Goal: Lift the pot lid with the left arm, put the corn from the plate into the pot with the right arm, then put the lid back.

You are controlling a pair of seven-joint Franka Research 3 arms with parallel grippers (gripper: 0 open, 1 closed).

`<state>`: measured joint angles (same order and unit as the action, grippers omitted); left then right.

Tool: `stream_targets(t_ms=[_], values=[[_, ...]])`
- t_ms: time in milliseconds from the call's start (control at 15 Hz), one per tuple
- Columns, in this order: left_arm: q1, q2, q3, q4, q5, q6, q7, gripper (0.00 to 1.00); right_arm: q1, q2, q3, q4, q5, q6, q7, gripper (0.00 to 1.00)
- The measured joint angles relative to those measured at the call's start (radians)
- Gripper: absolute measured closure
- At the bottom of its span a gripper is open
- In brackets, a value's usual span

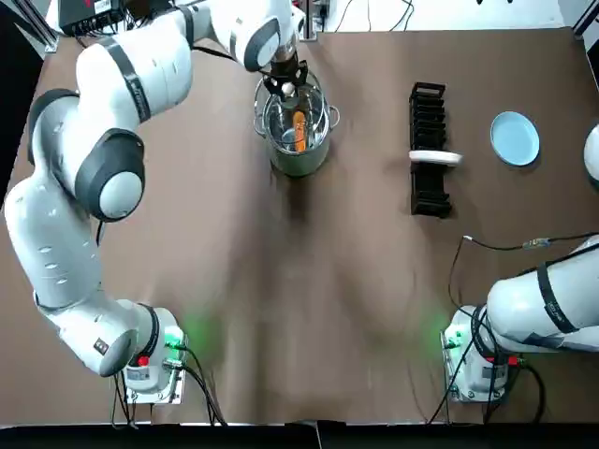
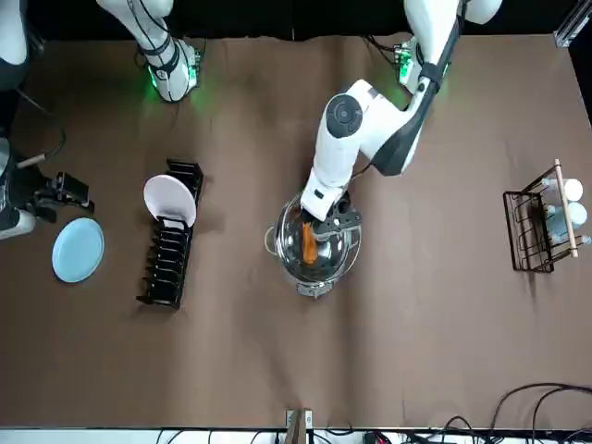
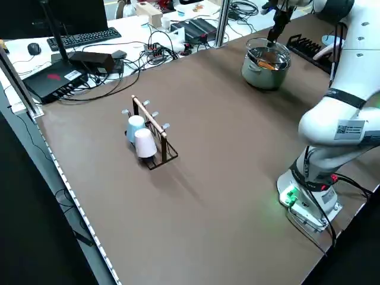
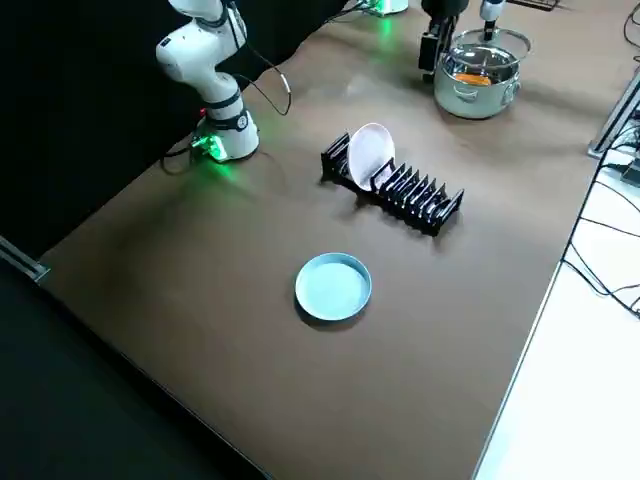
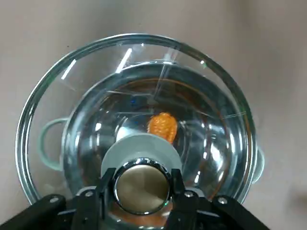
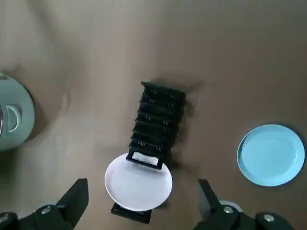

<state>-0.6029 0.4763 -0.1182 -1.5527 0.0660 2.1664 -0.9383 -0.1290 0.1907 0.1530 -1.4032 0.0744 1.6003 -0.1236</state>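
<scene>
Closest, in the left wrist view, the polished knob is pinched by the left gripper, holding the domed glass lid centred over the steel pot to set it down, we judge; bumpy orange corn lies inside. The right wrist view shows the right gripper, parked by the table's right edge, spread wide, the smooth blue plate bare. From the top, the pot stands near the far edge.

The table is a plain, dull brown. Near its far edge the pot is shiny silver, the corn in it orange, and the lid is clear glass with a silvery knob. The dish rack is black and holds a white plate. Toward the right edge lies a pale blue plate. The left arm and right arm are white with grey joints, with a green light at each base.
</scene>
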Motion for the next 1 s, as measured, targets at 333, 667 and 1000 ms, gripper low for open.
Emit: stream_targets(t_ms=[333, 667, 1000], values=[[-0.052, 0.056, 0.025, 0.035, 0.001, 0.034, -0.088, 0.49, -0.011, -0.211, 0.002, -0.244, 0.000, 0.093, 0.000, 0.00], [-0.057, 0.075, 0.025, 0.035, -0.012, 0.033, -0.136, 0.49, -0.052, -0.323, -0.004, -0.361, 0.000, 0.096, -0.044, 0.00], [-0.057, 0.080, 0.028, 0.036, -0.019, 0.029, -0.140, 0.49, -0.087, -0.325, -0.012, -0.373, 0.000, 0.072, -0.173, 0.00]])
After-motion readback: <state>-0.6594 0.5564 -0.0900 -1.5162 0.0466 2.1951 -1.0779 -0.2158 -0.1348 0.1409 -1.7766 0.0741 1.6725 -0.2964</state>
